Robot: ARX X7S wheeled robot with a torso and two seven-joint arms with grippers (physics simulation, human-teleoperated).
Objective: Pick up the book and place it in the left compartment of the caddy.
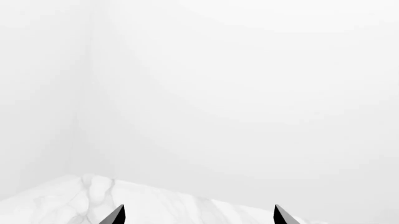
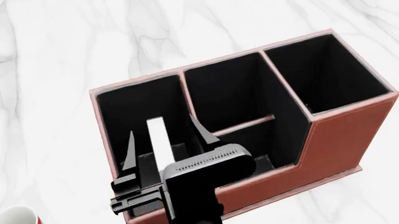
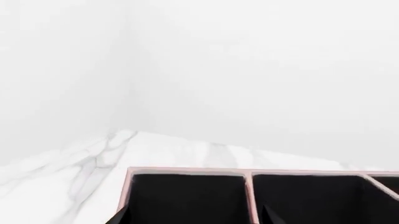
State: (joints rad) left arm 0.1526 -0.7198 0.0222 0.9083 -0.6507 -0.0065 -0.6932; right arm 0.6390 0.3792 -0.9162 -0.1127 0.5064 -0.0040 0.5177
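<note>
the book [image 2: 160, 147] stands on edge in the left compartment [image 2: 121, 109] of the caddy [image 2: 339, 140], pale pages up, long axis running toward the surface's far edge, between the right hand's [image 2: 163, 129] widely spread fingers, apparently not clamped.

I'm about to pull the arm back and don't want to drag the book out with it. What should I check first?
1. Book within the left compartment walls: ok.
2. Right end effector open, fingers apart from the book on both sides: ok, as far as the head view shows.
3. Book resting on the floor: cannot tell, its lower end is hidden.
4. Left end effector away from the caddy: ok, open, nothing between its fingers.
5. Mug apart from the caddy: ok.
</note>
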